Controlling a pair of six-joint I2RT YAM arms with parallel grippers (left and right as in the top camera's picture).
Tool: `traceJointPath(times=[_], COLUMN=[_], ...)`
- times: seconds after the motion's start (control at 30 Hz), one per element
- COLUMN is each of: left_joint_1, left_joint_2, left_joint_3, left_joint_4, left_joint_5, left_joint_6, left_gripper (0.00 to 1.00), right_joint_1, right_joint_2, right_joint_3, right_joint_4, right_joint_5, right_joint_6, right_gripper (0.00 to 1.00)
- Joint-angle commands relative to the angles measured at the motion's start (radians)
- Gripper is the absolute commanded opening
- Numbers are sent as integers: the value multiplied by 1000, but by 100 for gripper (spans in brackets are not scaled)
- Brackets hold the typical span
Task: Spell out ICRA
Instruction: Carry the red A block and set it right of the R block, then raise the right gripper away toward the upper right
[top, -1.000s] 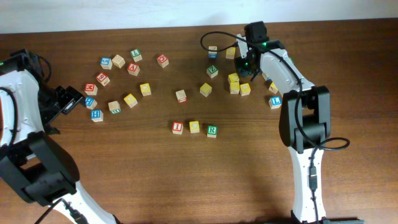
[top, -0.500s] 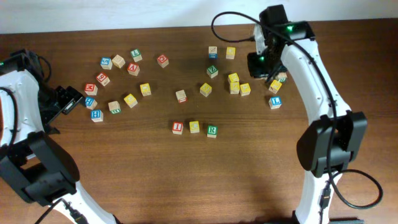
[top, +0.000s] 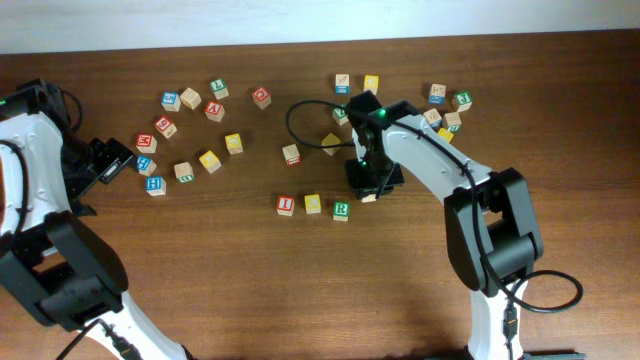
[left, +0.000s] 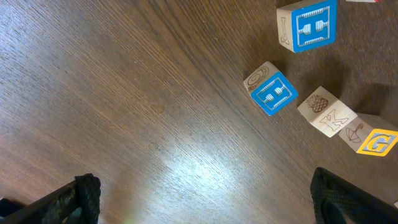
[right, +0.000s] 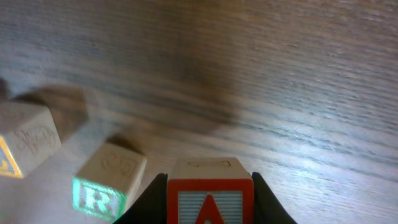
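The right arm has swung in from the far cluster of cubes since the earlier frame and is now hanging over the middle of the bench (top: 200, 280). The right claw (top: 368, 188) is standing only partly open, and its two fingers (right: 154, 194) are pinching the A (right: 209, 202) by its sides. The red letter face is showing toward the wrist camera. The wood behind it is blurring, and I cannot tell whether the A is touching the bench.

The R (top: 341, 210) is lying just left of this claw, close beside the A but apart from it, with its green face showing. The C (top: 313, 204) is sitting further left of the claw, next past the R, and the I (top: 286, 205) is sitting beyond that, so the three are forming a row leading away from the claw's left side.

The left claw (top: 112, 160) is staying where it was, at the left edge of the bench, gaping fully and gripping nothing. Two blue cubes (left: 270, 93) are lying ahead of it and to its right, clear of both fingertips.
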Motion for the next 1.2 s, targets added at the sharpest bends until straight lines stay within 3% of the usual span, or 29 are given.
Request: traceJointPath(times=[0.0,0.1,0.27,0.37,0.7,0.83,1.07,1.17], left_joint_1=[3,3,3,3,3,3,3,3], left_joint_2=[-26,-26,-26,-26,-26,-26,-26,-26], left_joint_3=[10,10,10,10,10,10,10,10], left_joint_4=[1,1,1,1,1,1,1,1], left_joint_5=[-4,-4,-4,-4,-4,-4,-4,-4], left_joint_6=[-9,-9,-9,-9,-9,-9,-9,-9], left_gripper=[99,99,99,99,99,99,99,99], right_joint_1=[16,16,16,16,13,-12,-86,-86], right_joint_2=[-5,-5,-5,-7,-61,-231,-782,-933], right_joint_3=[-56,-108,-120,-102,157,263,269,258], right_joint_4=[60,107,132,124,-135,-214,-336,-396], right_joint_5=[20,20,8,-56,49,50,157,161], right_joint_6=[94,120,120,119,89,55,56,56], right_gripper=[23,24,38,39,50,50,56,57])
